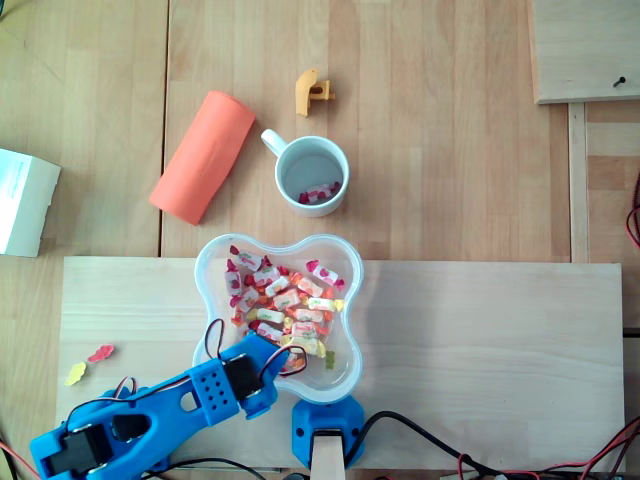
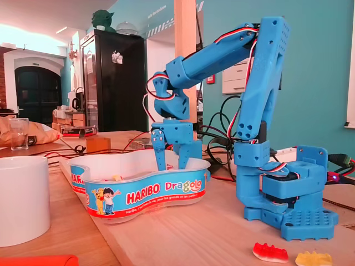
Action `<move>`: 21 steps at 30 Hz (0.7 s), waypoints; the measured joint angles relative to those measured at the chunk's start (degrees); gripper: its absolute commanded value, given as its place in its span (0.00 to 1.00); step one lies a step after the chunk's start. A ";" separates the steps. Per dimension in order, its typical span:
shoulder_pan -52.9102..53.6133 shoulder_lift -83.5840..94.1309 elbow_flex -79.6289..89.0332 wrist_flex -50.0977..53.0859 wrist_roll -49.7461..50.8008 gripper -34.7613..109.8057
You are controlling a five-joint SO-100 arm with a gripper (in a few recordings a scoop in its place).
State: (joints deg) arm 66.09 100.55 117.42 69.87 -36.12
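A clear, lobed Haribo bowl [image 1: 348, 300] [image 2: 144, 194] on the light board holds several wrapped candies [image 1: 285, 295]. My blue gripper [image 1: 272, 362] [image 2: 172, 164] points straight down over the bowl's near-left part. Its two fingers [image 2: 159, 147] are nearly shut, and their tips dip below the rim, where they are hidden. I cannot see anything between them. Beyond the bowl stands a white mug [image 1: 312, 175] [image 2: 22, 199] with a few candies [image 1: 320, 192] at its bottom.
An orange roll [image 1: 203, 155] lies left of the mug and a small orange part [image 1: 313, 92] lies behind it. Two gummies [image 1: 100, 353] [image 2: 268, 252] lie on the board near the arm. A white box [image 1: 25, 200] is at the left edge. The arm base [image 1: 325, 430] has cables beside it.
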 measured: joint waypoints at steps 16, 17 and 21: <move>-15.12 1.58 -23.73 2.99 2.99 0.23; -16.70 1.58 -25.40 3.34 4.04 0.23; -21.88 1.58 -32.61 3.25 8.88 0.23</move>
State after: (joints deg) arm 44.21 102.13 84.81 73.12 -27.25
